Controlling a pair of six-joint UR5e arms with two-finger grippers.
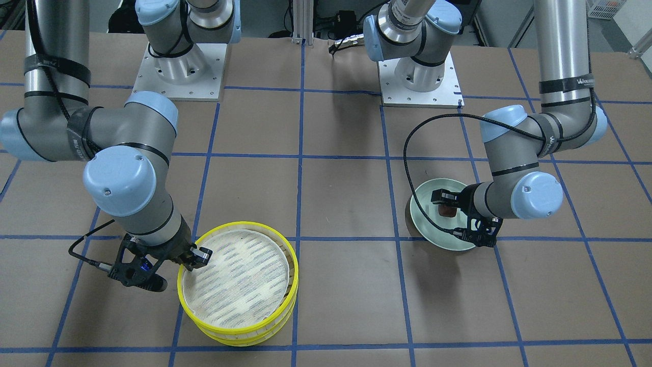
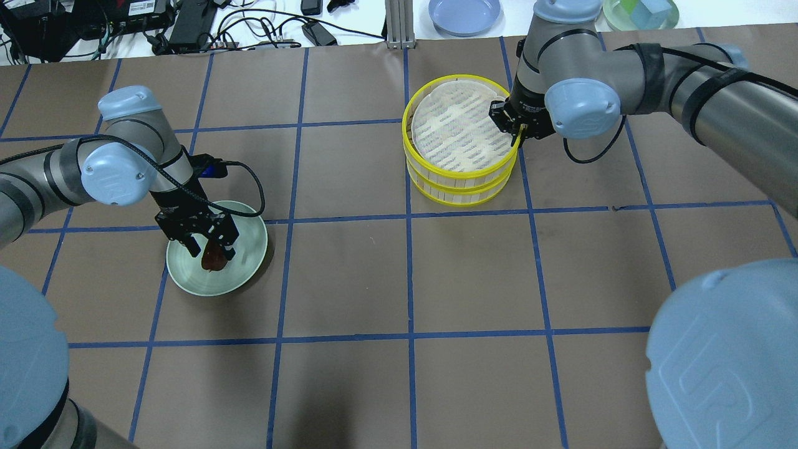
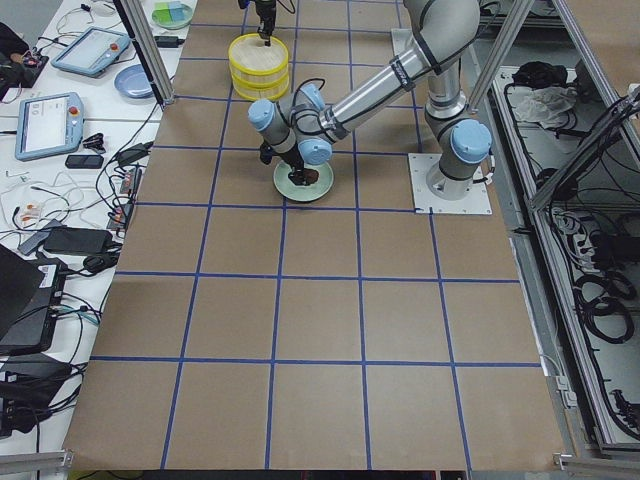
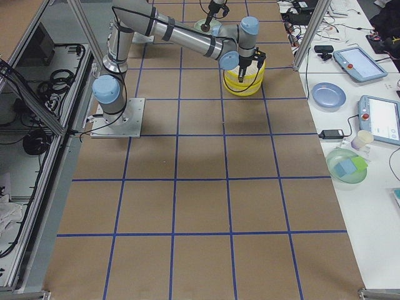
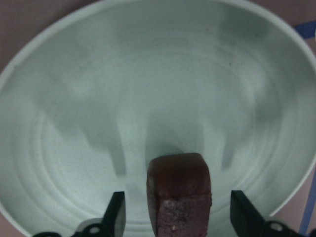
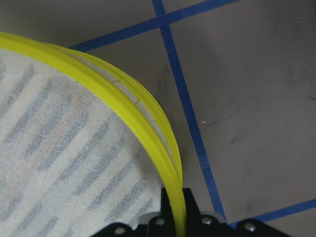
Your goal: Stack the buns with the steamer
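Two yellow-rimmed trays (image 2: 460, 134) stacked, right gripper (image 2: 515, 126) clamped on upper; left gripper (image 2: 211, 249) apart astride brown bun (image 5: 178, 190).

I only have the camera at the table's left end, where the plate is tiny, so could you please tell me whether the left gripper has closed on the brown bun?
Observer: Not yet; the left wrist camera shows the left gripper open, one finger on each side of the brown bun with gaps, and the bun resting on the green plate.
Operator: Thanks. What is the right gripper doing?
Observer: The right gripper is pinching the rim of the top tray, which sits on the bottom tray.
Operator: Anything in the top tray?
Observer: Nothing shows on its mesh from overhead.
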